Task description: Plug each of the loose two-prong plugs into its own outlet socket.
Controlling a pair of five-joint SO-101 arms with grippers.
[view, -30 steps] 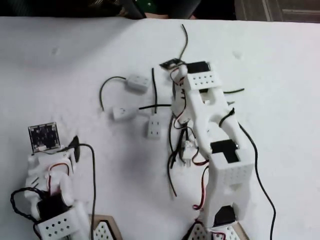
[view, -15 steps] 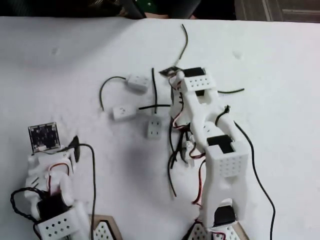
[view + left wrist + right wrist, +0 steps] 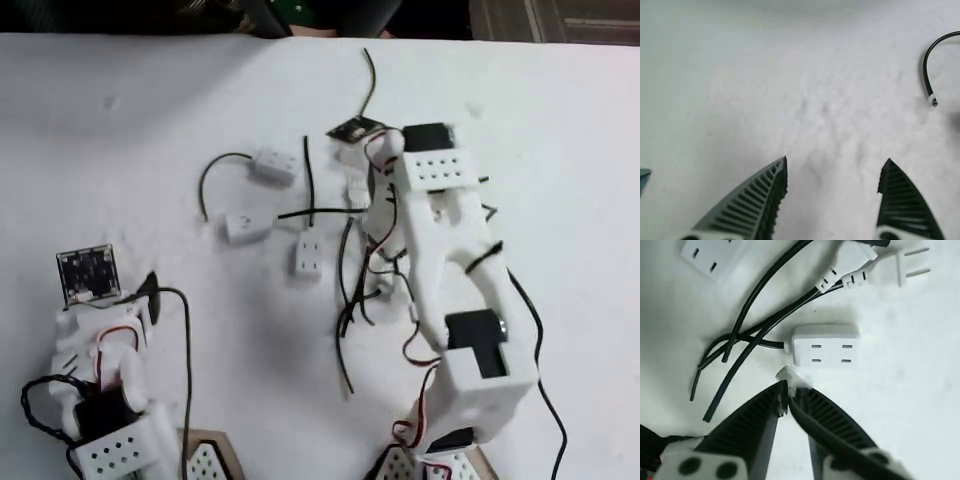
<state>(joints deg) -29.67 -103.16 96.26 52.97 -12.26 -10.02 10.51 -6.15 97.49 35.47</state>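
Observation:
My right gripper [image 3: 786, 387] is shut, and a small white piece, seemingly a plug, sticks out at its fingertips. It hovers right beside a white outlet block [image 3: 825, 345] whose slots face up. Two loose white plugs [image 3: 860, 260] with bare prongs lie beyond that block, and another outlet [image 3: 712, 255] sits off to the side. In the high view the right arm [image 3: 430, 230] stretches over the tangle of black cables [image 3: 350, 290]. Three white outlet blocks [image 3: 275, 165], [image 3: 245, 225], [image 3: 308, 253] lie left of it. My left gripper [image 3: 832, 170] is open above bare table.
The left arm [image 3: 100, 350] is folded at the near left corner, with a black cable [image 3: 185, 340] running beside it. A loose cable end [image 3: 930, 75] lies ahead of the left gripper. The table's far edge [image 3: 150, 35] runs along the top.
The right arm has pulled back slightly, then swung to the right and forward again; its wrist now sits farther right. The left arm has not moved.

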